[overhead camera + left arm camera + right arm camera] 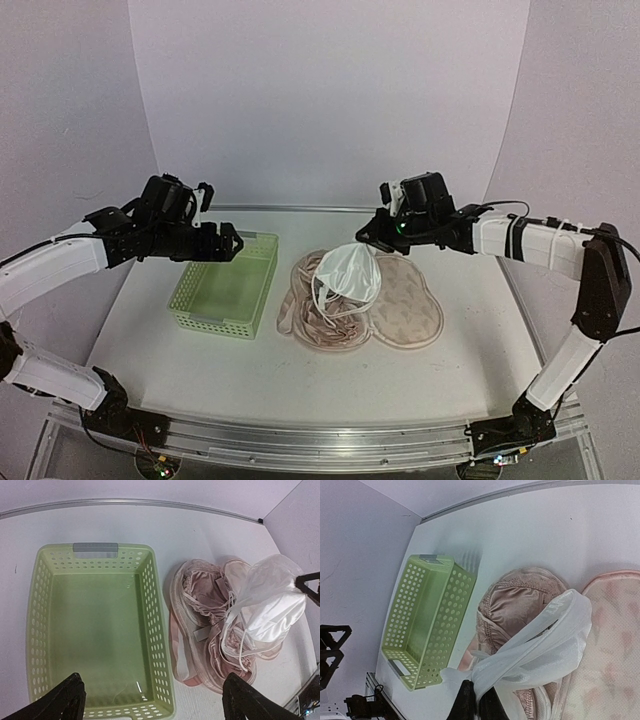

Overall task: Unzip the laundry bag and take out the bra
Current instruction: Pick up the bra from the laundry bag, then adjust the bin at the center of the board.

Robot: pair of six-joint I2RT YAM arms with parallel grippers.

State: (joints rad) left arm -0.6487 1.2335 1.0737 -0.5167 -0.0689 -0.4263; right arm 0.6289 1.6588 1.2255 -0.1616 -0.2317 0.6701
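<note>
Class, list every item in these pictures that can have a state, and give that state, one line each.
Beige printed padded fabric laundry bag: unzipped, spread open.
White satin bra: pinched, partly lifted off the bag.
Pink lace bra: lying in the open bag.
Light green plastic lattice basket: upright, empty.
Left gripper: open, holding nothing.
Right gripper: shut on the white bra.

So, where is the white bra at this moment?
The white bra hangs right of centre in the top view, from the right arm's shut fingers, over the open laundry bag, with the green basket to its left.
</note>
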